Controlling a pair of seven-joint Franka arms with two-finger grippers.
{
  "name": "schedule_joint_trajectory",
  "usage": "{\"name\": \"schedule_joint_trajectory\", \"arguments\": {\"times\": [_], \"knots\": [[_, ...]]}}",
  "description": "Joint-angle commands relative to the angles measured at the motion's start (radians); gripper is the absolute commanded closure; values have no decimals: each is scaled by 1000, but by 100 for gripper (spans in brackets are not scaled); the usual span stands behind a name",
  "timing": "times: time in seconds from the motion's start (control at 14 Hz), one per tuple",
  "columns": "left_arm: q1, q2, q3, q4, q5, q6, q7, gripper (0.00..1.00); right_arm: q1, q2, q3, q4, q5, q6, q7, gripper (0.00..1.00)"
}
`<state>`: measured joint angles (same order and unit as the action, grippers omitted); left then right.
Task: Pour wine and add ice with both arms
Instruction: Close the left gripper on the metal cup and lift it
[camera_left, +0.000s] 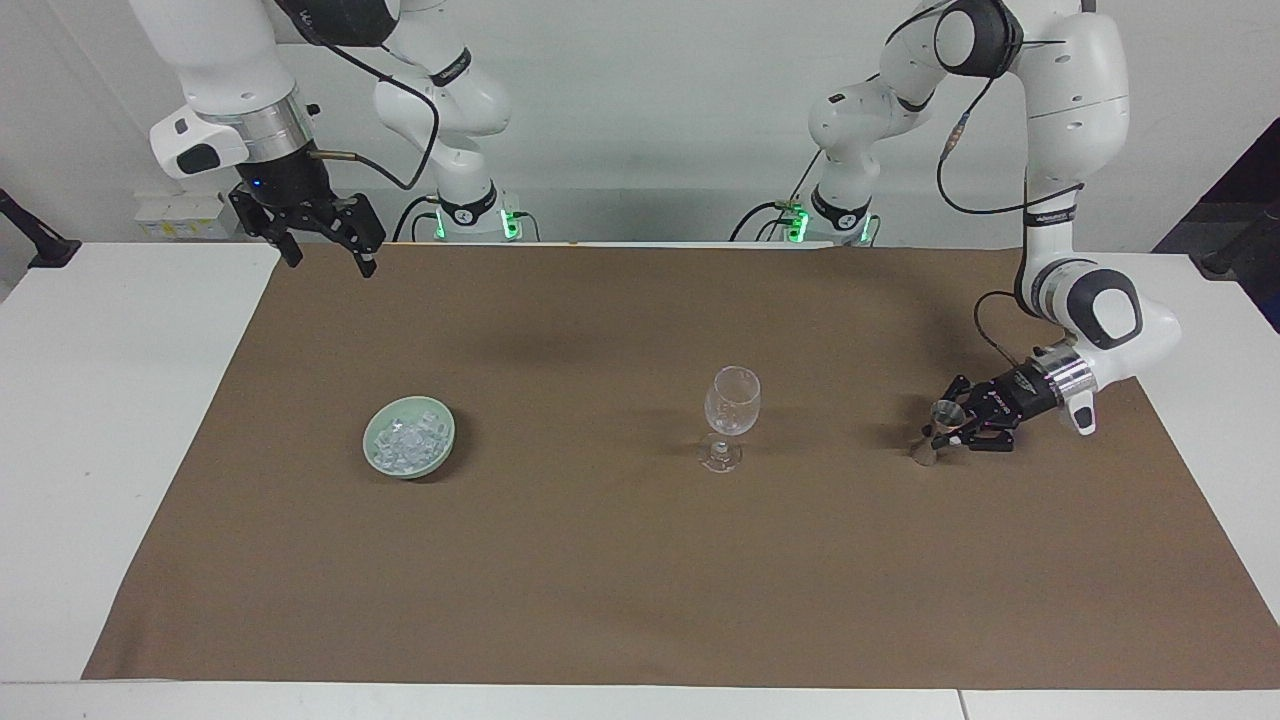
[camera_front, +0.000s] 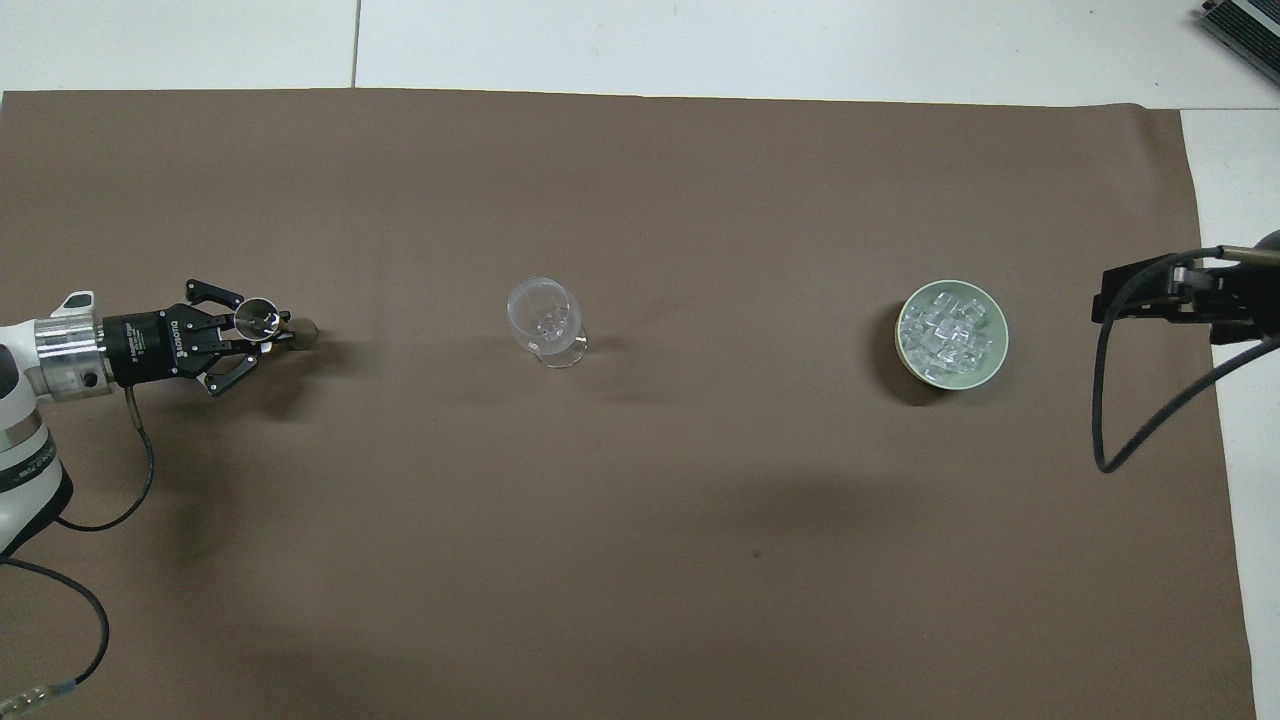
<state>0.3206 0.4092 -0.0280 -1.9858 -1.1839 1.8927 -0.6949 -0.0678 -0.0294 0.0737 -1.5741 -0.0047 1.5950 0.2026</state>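
A small metal jigger (camera_left: 944, 418) (camera_front: 258, 318) stands on the brown cloth toward the left arm's end, and my left gripper (camera_left: 946, 432) (camera_front: 266, 335) lies low and is shut on it. Whether there is wine in it I cannot tell. A clear stemmed glass (camera_left: 732, 402) (camera_front: 540, 310) stands upright at the middle. The ice (camera_left: 405, 438) (camera_front: 945, 330) is heaped in a pale green bowl (camera_left: 369, 444) (camera_front: 1001, 348) toward the right arm's end. My right gripper (camera_left: 333, 262) (camera_front: 1135, 297) hangs open and empty, high over the cloth's edge at the right arm's end, and waits.
The brown cloth (camera_left: 600, 580) covers most of the white table (camera_left: 110, 400). A black cable (camera_front: 1140, 420) loops down from the right arm beside the bowl.
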Motion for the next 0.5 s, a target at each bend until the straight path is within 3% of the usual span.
{"name": "schedule_joint_trajectory", "arguments": {"times": [0.0, 0.43], "knots": [[-9, -24, 6, -2, -20, -21, -23, 100, -9, -1, 5, 2, 23, -10, 4, 0], [-61, -110, 8, 28, -10, -6, -207, 100, -9, -1, 5, 2, 23, -10, 4, 0]]}}
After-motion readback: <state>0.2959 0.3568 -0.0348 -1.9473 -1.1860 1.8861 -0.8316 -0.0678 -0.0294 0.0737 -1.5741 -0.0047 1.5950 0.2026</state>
